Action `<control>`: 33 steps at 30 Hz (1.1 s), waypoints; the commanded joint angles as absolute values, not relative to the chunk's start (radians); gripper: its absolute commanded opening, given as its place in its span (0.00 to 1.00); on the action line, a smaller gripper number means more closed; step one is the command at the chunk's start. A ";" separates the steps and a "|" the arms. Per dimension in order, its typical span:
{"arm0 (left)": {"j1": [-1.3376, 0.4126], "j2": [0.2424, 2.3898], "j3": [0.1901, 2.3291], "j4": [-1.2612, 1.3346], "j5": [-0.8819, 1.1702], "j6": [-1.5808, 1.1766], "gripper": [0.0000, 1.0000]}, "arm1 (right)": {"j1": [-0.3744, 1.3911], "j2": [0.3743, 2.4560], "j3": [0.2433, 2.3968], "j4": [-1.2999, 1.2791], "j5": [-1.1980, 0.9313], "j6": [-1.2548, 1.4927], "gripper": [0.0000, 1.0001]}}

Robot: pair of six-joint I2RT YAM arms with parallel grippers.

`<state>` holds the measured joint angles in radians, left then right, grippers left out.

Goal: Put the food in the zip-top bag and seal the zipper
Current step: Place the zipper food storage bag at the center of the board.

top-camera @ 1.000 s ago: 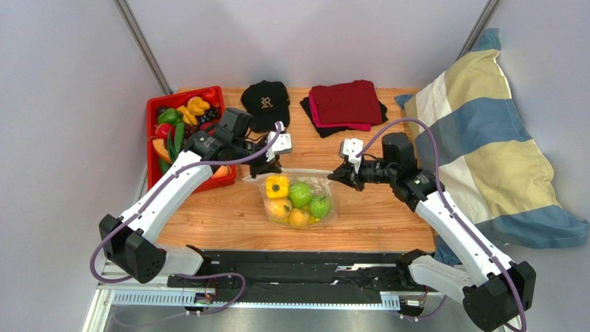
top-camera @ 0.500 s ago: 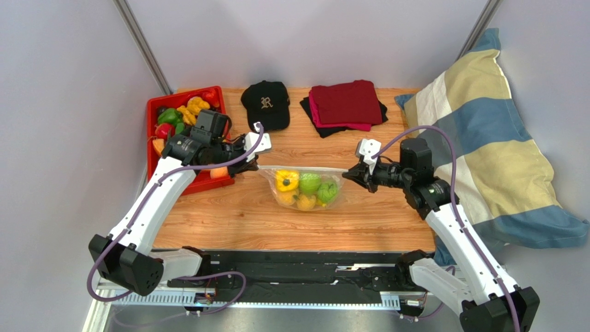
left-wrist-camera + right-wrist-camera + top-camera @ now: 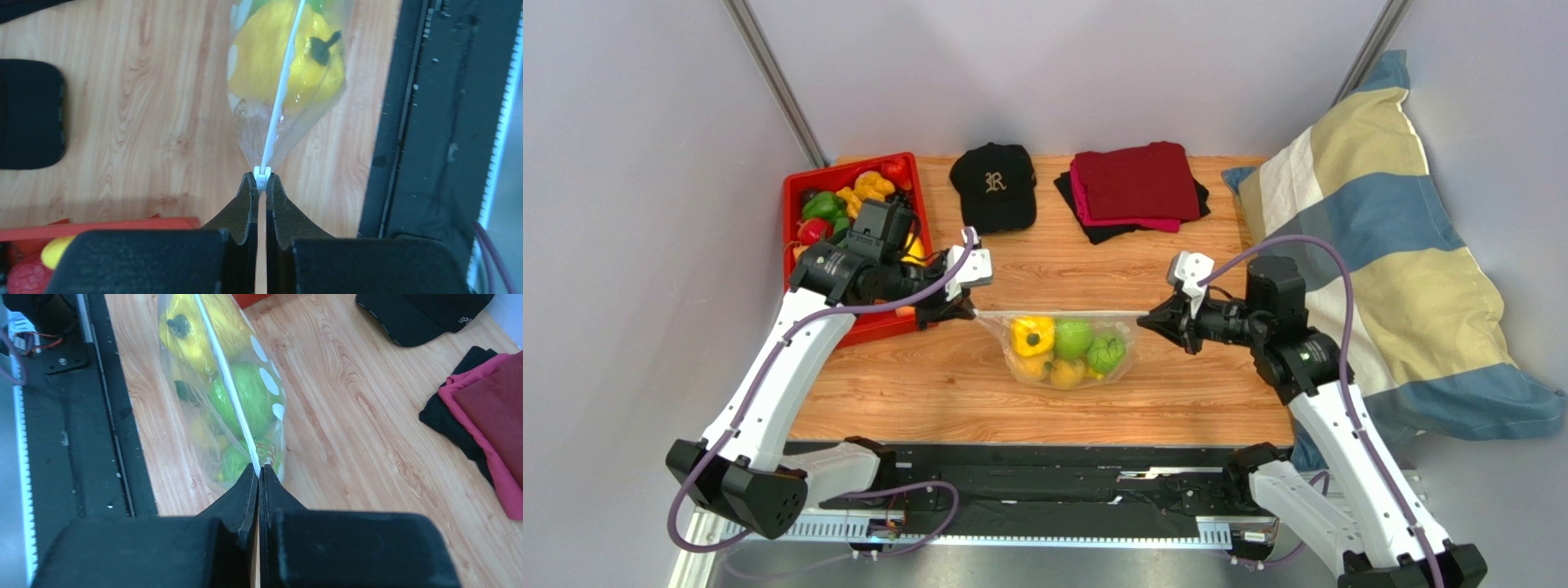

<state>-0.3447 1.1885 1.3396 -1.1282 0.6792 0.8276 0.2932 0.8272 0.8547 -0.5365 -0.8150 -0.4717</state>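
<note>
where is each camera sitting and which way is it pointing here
Top external: above and behind the bases, looking down across the table toward the back wall; left arm and right arm show whole.
Left wrist: on the left arm, facing the robot's right, down along the zip-top bag; left gripper pinches the zipper slider.
Right wrist: on the right arm, facing the opposite way; right gripper pinches the zipper's other end.
Shared: both wrist views see the yellow pepper from opposite ends.
</note>
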 commanded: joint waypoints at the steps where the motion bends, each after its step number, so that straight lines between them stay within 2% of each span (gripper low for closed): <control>1: -0.367 1.147 1.384 -1.295 0.712 0.876 0.00 | 0.279 0.733 0.876 -0.587 -0.839 -0.349 0.00; 5: -0.368 1.184 1.368 -1.240 0.694 0.789 0.00 | 0.281 0.726 0.836 -0.600 -0.772 -0.310 0.00; 9: -0.367 1.325 1.376 -1.024 0.582 0.657 0.00 | 0.279 0.837 0.819 -0.473 -0.626 -0.287 0.00; 13: -0.344 1.527 1.475 -0.887 0.487 0.580 0.00 | 0.270 1.105 0.863 -0.352 -0.484 -0.313 0.00; 16: -0.331 1.675 1.570 -0.847 0.477 0.525 0.00 | 0.241 1.272 0.942 -0.287 -0.459 -0.313 0.00; 24: -0.307 1.879 1.660 -0.735 0.411 0.440 0.00 | 0.192 1.554 1.121 -0.284 -0.465 -0.299 0.00; 25: -0.302 1.884 1.672 -0.730 0.413 0.434 0.05 | 0.190 1.563 1.141 -0.293 -0.475 -0.295 0.00; 27: -0.290 1.894 1.684 -0.730 0.416 0.416 0.13 | 0.192 1.584 1.161 -0.342 -0.486 -0.284 0.16; 28: -0.288 1.894 1.695 -0.733 0.420 0.413 0.27 | 0.192 1.588 1.179 -0.356 -0.486 -0.267 0.23; 29: -0.284 1.891 1.698 -0.739 0.422 0.404 0.35 | 0.190 1.589 1.186 -0.368 -0.485 -0.256 0.37; 30: -0.284 1.878 1.700 -0.739 0.422 0.402 0.41 | 0.187 1.580 1.189 -0.382 -0.485 -0.249 0.45; 31: -0.282 1.867 1.700 -0.742 0.431 0.396 0.49 | 0.183 1.569 1.190 -0.385 -0.485 -0.226 0.58; 33: -0.281 1.824 1.691 -0.742 0.449 0.385 0.56 | 0.178 1.530 1.195 -0.394 -0.486 -0.210 0.66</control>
<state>-0.2897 1.8996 1.6573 -0.7639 0.4313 0.4259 0.1898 1.5894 1.1450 -0.3668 -0.4908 -0.2569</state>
